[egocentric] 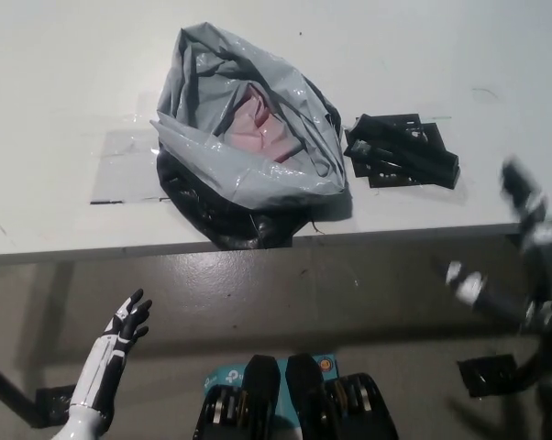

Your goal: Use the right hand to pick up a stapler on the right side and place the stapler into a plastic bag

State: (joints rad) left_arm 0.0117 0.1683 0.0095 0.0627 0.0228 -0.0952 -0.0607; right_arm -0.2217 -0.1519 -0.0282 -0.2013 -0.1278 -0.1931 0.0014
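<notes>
The white worktop [65, 82] fills the upper half of the head view, and its front edge runs across the picture just below the middle. A crumpled grey plastic bag [258, 174] sits at the middle of that edge. Its mouth gapes upward, showing a pale pink lining, and its dark underside bulges slightly over the front lip of the worktop. Left of the bag a clear, glossy patch [125, 165] lies flat on the surface, touching the bag's side.

The black stapler [404, 151] lies on the worktop just right of the bag, near it but with a narrow strip of white between them. It rests flat, angled down towards the right, among black pieces that cannot be told apart. Bare worktop lies behind it, to its right, and in a thin band between it and the front edge.

The black right hand [533, 266] is at the right border, below and right of the stapler, around the level of the worktop's edge and blurred. Its fingers are spread wide and hold nothing, one reaching up over the worktop's corner region. It is apart from the stapler.

The white left hand [125, 330] rests low at the lower left, below the worktop edge, fingers fanned and empty, well apart from the bag
</notes>
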